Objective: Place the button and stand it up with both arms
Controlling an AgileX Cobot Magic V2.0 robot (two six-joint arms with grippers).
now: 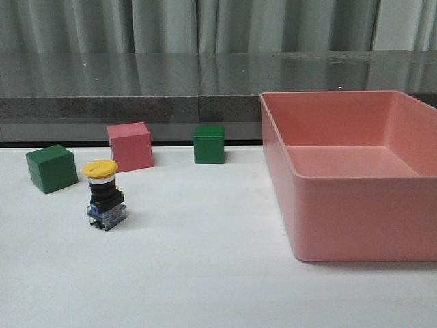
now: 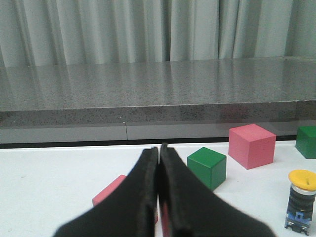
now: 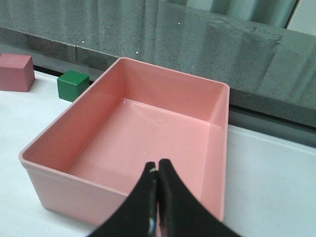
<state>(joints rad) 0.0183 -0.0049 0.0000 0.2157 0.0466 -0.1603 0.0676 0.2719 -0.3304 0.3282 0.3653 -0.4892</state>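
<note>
The button (image 1: 104, 195) stood upright on its base near the table's (image 1: 205, 273) left edge, cap up, apart from the cubes behind it. Both grippers were clenched and empty: the left gripper (image 2: 159, 197) hung well away from the button, the right gripper (image 3: 158, 202) above the pink bin (image 3: 44, 148). The standing looked done; next, probably, only retreat. Only the left wrist view showed a second pink block (image 2: 111, 192), which lay behind the fingers.

Even, soft overhead light, faint shadows on the tabletop (image 1: 205, 273), sharp focus, blurred near tool (image 2: 159, 197) edges.
</note>
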